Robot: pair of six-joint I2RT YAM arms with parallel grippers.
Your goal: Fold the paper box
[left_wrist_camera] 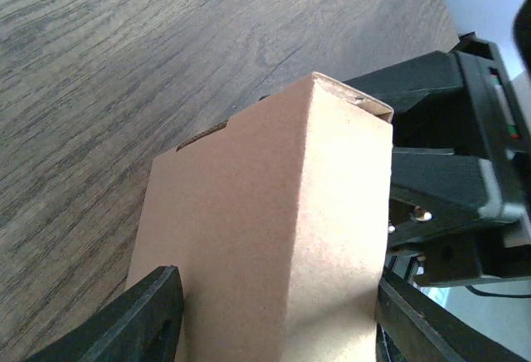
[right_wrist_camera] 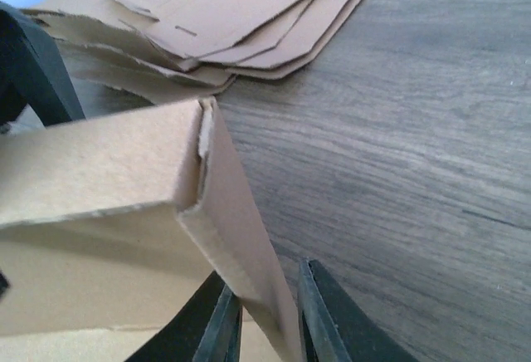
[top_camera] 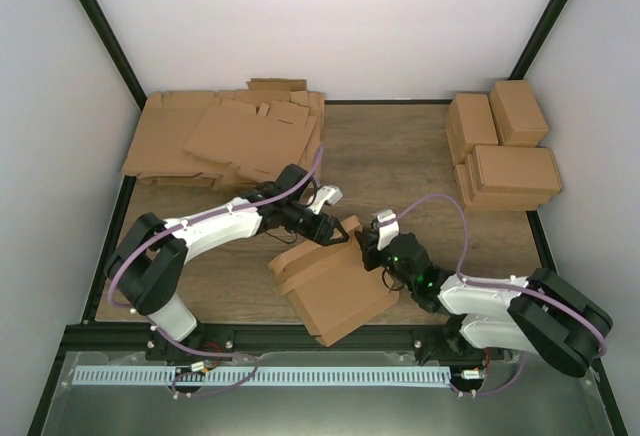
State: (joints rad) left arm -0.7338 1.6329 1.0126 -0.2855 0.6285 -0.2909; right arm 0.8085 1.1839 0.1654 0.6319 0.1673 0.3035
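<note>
The paper box (top_camera: 335, 281) is a plain brown cardboard tray, lying tilted on the wooden table near the front centre, with its walls partly raised. My left gripper (top_camera: 333, 227) is at the box's far corner. In the left wrist view it (left_wrist_camera: 278, 329) straddles that raised corner (left_wrist_camera: 282, 229), and both fingers press against the cardboard. My right gripper (top_camera: 366, 248) is at the box's far right side. In the right wrist view it (right_wrist_camera: 270, 320) is pinched on a thin upright side wall (right_wrist_camera: 236, 212) beside a folded corner.
A thick heap of flat cardboard sheets (top_camera: 225, 136) lies at the back left and also shows in the right wrist view (right_wrist_camera: 241, 13). Several folded boxes (top_camera: 505, 151) are stacked at the back right. Black frame rails edge the table.
</note>
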